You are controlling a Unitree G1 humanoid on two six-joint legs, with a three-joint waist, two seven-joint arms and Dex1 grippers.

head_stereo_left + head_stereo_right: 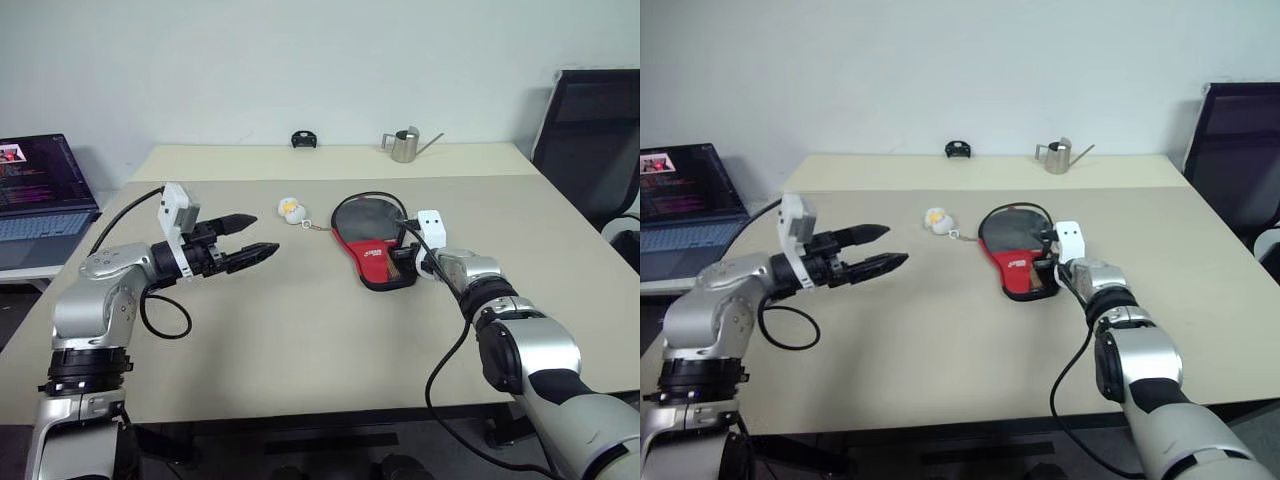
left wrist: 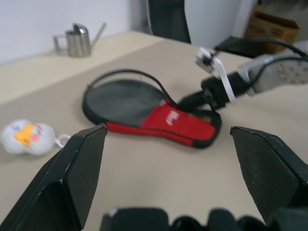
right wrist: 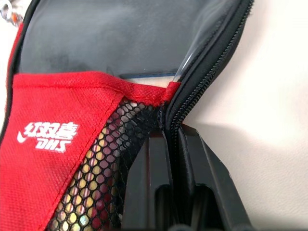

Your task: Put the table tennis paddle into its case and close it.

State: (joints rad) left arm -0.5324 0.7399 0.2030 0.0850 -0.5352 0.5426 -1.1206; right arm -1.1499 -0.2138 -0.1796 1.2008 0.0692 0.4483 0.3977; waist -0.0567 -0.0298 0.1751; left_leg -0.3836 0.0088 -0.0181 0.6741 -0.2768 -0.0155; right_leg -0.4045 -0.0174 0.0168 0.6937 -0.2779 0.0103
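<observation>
Our right gripper [image 1: 410,262] is pinched tight at the handle end of the case [image 1: 372,243], its two black fingers [image 3: 159,192] pressed together on the zip edge just where the red mesh pocket meets the black zipper track. From there the case spreads away across the table [image 1: 300,330], lying flat, its round black part farthest from us and the flap along the right side still gaping. The table tennis paddle [image 3: 144,76] sits inside: through the opening we glimpse a pale strip of its edge under the cover, and the striped handle shows through the mesh. A white-yellow ball charm [image 1: 290,209] lies on the table just left of the case.

Our left gripper [image 1: 245,240] hovers well to the left, fingers spread wide, holding nothing.

We judge the paddle is in and closing is the step in hand. Next we need to draw the zipper around the rim, perhaps steadying the case with the left.
</observation>
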